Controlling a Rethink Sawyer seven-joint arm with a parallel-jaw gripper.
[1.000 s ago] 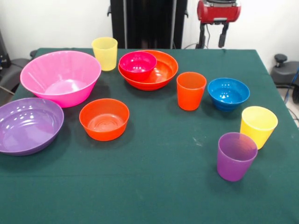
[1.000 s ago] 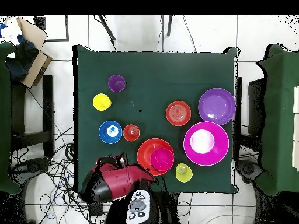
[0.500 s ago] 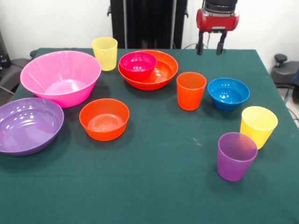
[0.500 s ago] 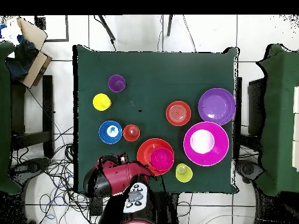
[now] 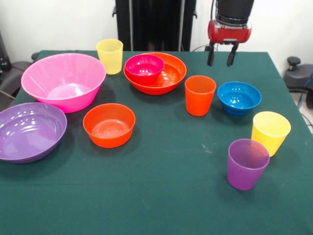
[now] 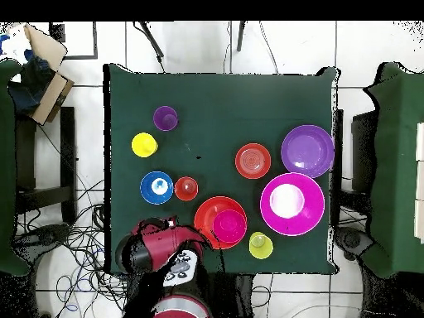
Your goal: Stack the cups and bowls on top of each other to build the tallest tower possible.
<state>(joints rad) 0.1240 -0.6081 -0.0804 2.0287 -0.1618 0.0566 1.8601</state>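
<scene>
I observed the gripper above the table's far edge, its two dark fingers spread apart and holding nothing. It hung just beyond the orange cup and the blue bowl, which stood side by side.

No tower existed yet. The big pink bowl sat alone at the opposite side of the table, with the purple bowl and small orange bowl near it. The only nesting was the magenta bowl resting inside the wide orange bowl.

I judged these risks:
- The cup and blue bowl stood close; a descent between them could strike either rim and tip the cup.
- The smooth tapered cup wall could slip out of a shallow grasp.
- Carrying a piece across the table risked clipping the wide orange bowl.
</scene>
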